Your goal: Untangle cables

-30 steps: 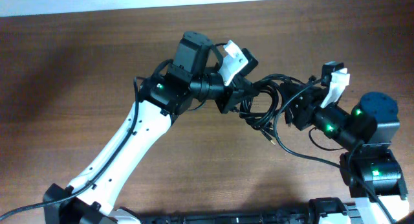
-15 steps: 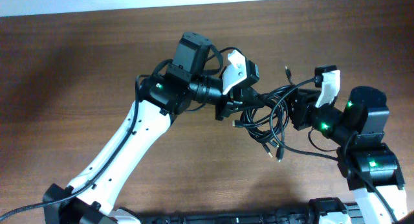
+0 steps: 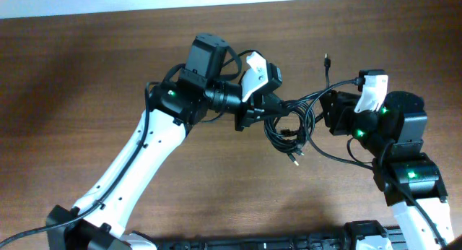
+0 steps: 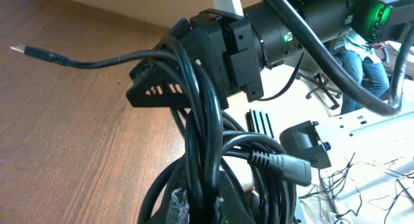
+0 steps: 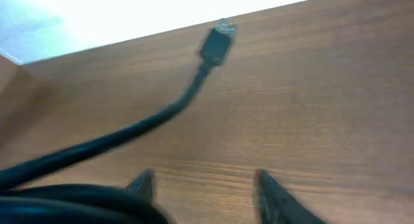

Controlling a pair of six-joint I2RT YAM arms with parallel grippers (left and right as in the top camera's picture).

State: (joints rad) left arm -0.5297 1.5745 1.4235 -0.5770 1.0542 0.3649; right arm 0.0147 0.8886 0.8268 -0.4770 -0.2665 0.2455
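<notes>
Cables (image 3: 289, 123) sit bunched in a black tangle right of centre, about midway between the far and near sides of the table (image 3: 72, 98), strung between the two grippers. The brown wooden top fills the overhead view, wide and bare on the left.

And there's the left arm (image 3: 144, 163), the big one, white-shelled, sweeping up from the near left corner and bending right into the tangle. The right arm (image 3: 408, 170) is shorter in view, rising from the near right edge, green lights glowing, and pointing left.

Now the left gripper (image 3: 249, 118): it is clamped on the bundle, and its wrist camera shows several cords squeezed together between its pads, looping out on either side. The right gripper (image 3: 333, 113) meets the strands from the other end. Its own camera shows the two fingertips (image 5: 272, 191) standing apart with bare wood between them, and a cord crossing beside the left tip. Whether anything is pinched deeper in cannot be told.

Smallest last: one plug end (image 3: 326, 60) pokes out toward the far edge, and another plug (image 3: 294, 157) dangles on the near side of the bundle.
</notes>
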